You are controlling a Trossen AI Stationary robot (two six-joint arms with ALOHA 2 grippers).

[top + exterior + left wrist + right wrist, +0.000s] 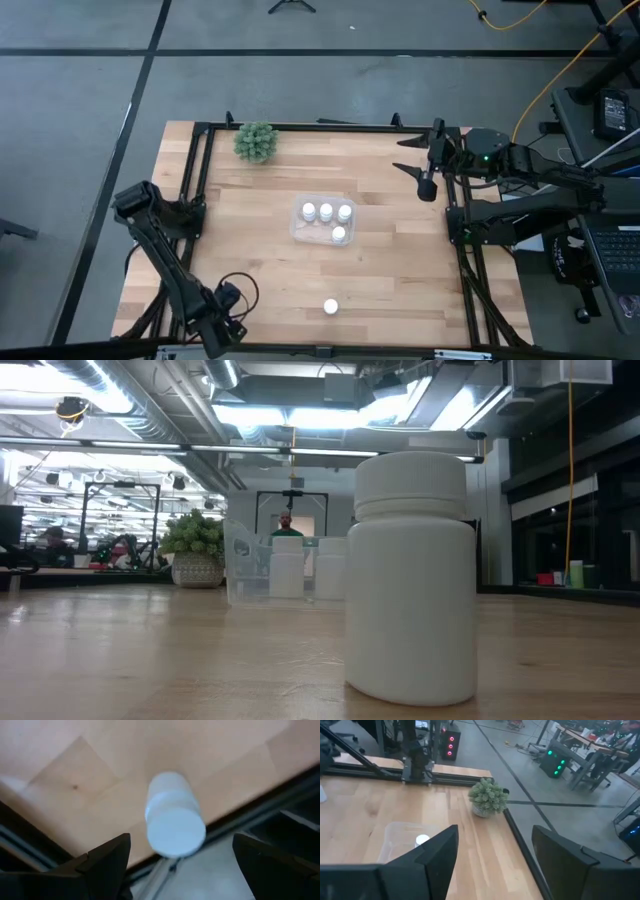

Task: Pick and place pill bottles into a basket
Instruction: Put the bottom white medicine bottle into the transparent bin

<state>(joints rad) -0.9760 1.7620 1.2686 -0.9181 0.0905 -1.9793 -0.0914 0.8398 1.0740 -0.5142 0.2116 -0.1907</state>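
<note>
The clear basket (320, 222) sits mid-table and holds several white pill bottles (326, 211). Another bottle (330, 307) stands upright on its base near the table's near edge, large in the low view (410, 575). My left gripper (222, 330) is at the near left corner, open. In its wrist view (185, 865) a white bottle (175, 817) stands ahead of the fingers by the table's edge, touching neither finger. My right gripper (425, 170) hovers at the far right, open and empty (495, 865).
A green bushy plant (256, 142) stands at the table's far left. Black frame rails (200, 180) run along the table's edges. Bare wood (400, 270) lies between the basket and the near edge.
</note>
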